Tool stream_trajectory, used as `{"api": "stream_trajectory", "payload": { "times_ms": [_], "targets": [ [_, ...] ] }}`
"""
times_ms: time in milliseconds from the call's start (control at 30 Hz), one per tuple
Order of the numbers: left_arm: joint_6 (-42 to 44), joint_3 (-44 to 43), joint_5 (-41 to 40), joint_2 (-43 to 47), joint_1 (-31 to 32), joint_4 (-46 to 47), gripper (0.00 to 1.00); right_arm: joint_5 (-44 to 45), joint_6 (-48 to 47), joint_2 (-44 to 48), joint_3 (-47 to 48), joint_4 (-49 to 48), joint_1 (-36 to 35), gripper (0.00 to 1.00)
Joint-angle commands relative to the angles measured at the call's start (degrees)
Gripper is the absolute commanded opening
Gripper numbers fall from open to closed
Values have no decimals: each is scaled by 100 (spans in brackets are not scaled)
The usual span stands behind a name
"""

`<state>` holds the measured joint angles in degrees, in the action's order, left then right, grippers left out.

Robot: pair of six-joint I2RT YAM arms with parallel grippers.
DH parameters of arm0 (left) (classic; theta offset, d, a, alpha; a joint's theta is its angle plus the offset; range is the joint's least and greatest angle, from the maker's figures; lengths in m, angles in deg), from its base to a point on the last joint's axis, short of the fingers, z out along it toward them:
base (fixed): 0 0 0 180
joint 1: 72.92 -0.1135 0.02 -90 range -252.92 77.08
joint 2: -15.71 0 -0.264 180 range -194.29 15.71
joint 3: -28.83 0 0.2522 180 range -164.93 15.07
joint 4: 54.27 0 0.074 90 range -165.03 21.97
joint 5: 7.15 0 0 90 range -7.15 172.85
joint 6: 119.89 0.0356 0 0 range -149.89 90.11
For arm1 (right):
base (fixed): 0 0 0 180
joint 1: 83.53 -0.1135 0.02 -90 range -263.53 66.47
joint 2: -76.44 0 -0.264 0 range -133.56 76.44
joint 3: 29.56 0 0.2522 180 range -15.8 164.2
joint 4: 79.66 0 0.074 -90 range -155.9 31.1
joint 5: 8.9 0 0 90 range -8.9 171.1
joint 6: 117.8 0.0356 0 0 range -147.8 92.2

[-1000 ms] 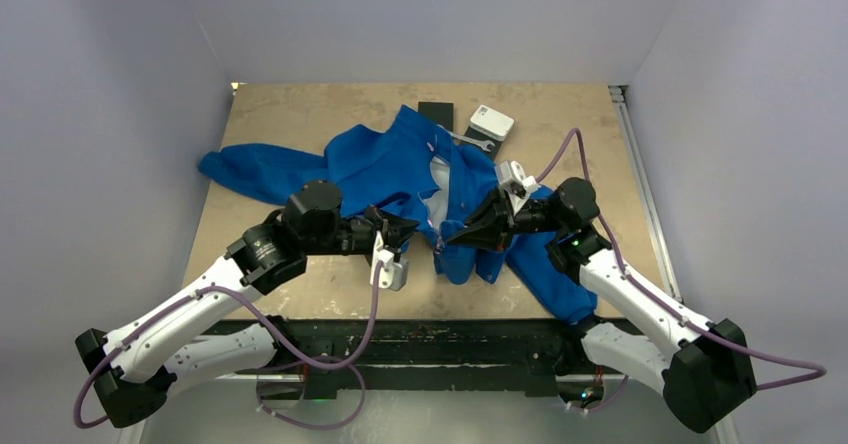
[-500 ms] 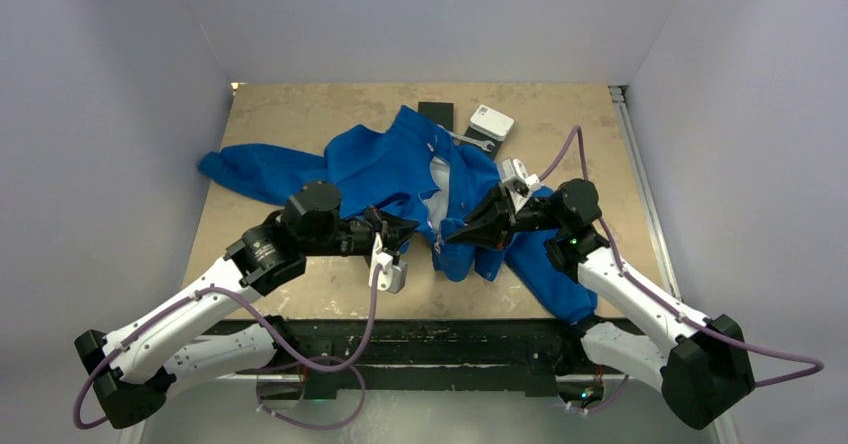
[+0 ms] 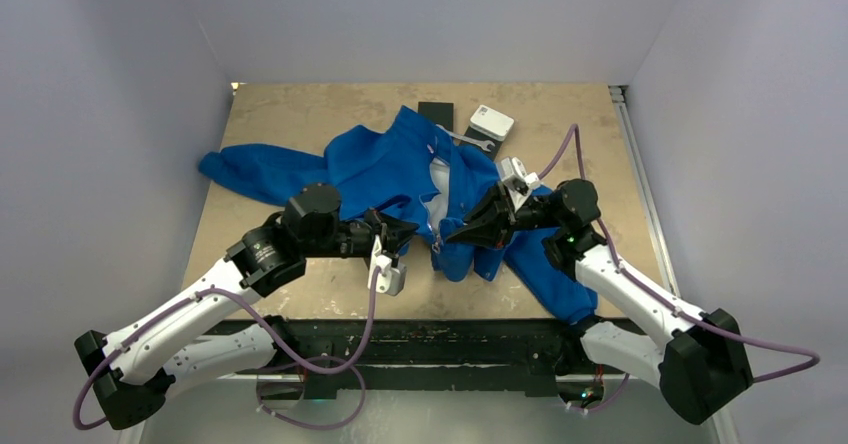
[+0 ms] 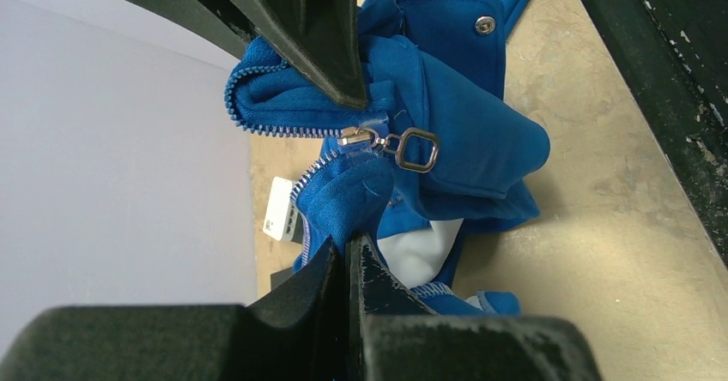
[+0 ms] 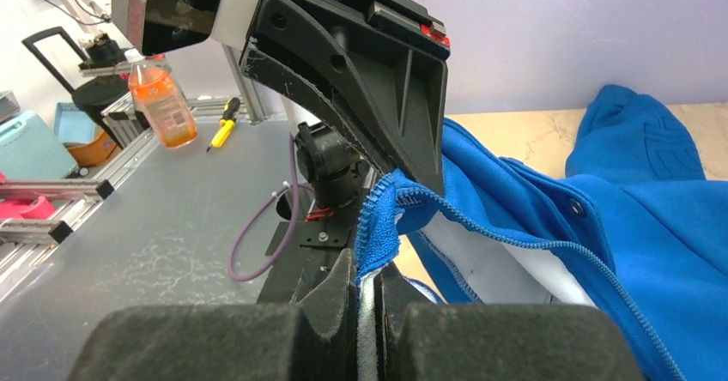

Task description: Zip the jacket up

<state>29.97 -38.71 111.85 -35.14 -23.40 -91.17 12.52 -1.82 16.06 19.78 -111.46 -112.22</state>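
The jacket (image 3: pixel 365 164) lies spread on the table (image 3: pixel 300 114). Both end effectors, left (image 4: pixel 348 248) and right (image 5: pixel 369 265), are clamped on its hem near the slider (image 4: pixel 365 136), probably to keep the zipper taut.

You've got the blue jacket (image 3: pixel 380 164) crumpled at the middle of the table (image 3: pixel 300 114), front open, white lining showing, zipper slider (image 4: pixel 360 137) near hem.
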Motion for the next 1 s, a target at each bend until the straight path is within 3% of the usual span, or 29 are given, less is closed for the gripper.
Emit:
{"api": "stream_trajectory", "payload": {
  "times_ms": [0, 533, 800, 967],
  "targets": [
    [168, 16, 308, 110, -3, 357, 0, 9, 57, -6, 208, -370, 21, 0],
    [287, 66, 348, 118, -2, 294, 0, -178, 899, -183, 109, -1607, 21, 0],
    [-324, 79, -22, 214, -4, 1054, 0, -164, -240, 210, 147, 268, 40, 0],
    [-360, 105, 104, 219, -5, 1025, 0, -215, -225, 179, 161, 212, 39, 0]
  ]
}}
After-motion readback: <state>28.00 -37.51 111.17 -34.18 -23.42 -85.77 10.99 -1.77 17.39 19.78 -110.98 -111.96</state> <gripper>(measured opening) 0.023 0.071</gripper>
